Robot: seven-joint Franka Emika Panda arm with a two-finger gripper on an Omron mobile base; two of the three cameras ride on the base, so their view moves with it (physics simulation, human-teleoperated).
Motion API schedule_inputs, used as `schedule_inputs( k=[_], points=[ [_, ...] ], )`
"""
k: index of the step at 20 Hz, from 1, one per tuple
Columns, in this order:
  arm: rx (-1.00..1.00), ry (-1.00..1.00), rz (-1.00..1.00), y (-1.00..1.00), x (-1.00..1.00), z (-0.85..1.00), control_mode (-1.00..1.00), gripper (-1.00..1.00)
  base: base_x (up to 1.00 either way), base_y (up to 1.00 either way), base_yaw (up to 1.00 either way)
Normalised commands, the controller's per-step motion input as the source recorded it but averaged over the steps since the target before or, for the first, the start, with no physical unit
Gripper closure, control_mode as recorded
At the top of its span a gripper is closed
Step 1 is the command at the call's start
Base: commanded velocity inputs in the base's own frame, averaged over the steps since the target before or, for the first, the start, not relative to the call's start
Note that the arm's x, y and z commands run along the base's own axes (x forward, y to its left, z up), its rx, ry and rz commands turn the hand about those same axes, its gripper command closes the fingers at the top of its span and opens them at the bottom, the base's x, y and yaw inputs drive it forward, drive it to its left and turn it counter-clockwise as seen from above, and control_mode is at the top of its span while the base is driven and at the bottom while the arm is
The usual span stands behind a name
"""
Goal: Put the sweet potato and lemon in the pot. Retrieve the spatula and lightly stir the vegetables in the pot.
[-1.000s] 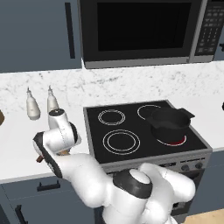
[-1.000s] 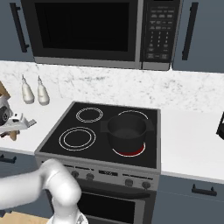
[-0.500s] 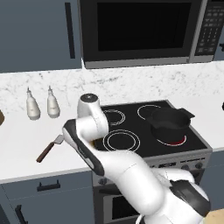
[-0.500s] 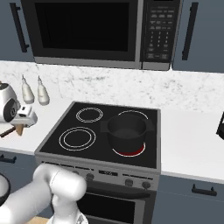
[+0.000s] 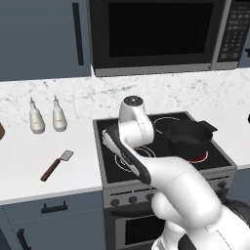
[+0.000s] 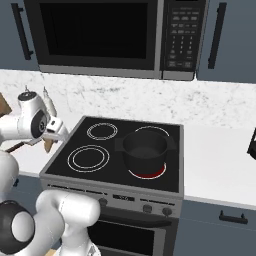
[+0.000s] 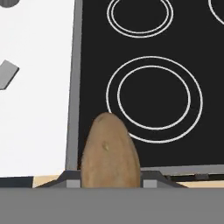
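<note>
Sweet potato carried over the stove [image 5: 161, 146], pot waiting

The pot [image 6: 145, 148] sits on the right front burner; the end effector [image 7: 110, 183] is closed on the sweet potato [image 7: 109, 155], a firm, light tuber best gripped mid-body. The left base view shows the spatula [image 5: 56, 164] on the surface [image 5: 29, 161].

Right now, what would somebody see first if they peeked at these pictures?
Probably the sweet potato, big and brown in the hand view, gripped in the pincer above the stove's front left burner. Next, the dark pot on the glowing red burner, and the spatula lying on the white counter.
</note>
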Motion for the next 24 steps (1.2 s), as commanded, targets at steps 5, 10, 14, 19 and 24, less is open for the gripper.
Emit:
schedule_inputs(
  k=[5, 10, 14, 19, 24],
  points=[
    [0.0, 0.0, -0.24, -1.0, 0.25, 0.19, -1.0, 1.0, 0.0, 0.0, 0.0],
    [0.0, -0.07, -0.22, -1.0, 0.07, 0.16, -1.0, 1.0, 0.0, 0.0, 0.0],
    [0.0, -0.06, -0.22, -1.0, 0.01, 0.08, -1.0, 1.0, 0.0, 0.0, 0.0],
    [0.0, -0.02, -0.2, -1.0, 0.12, 0.02, -1.0, 1.0, 0.0, 0.0, 0.0],
    [0.01, 0.0, -0.14, -1.0, 0.54, 0.0, -1.0, 1.0, 0.0, 0.0, 0.0]
  ],
)
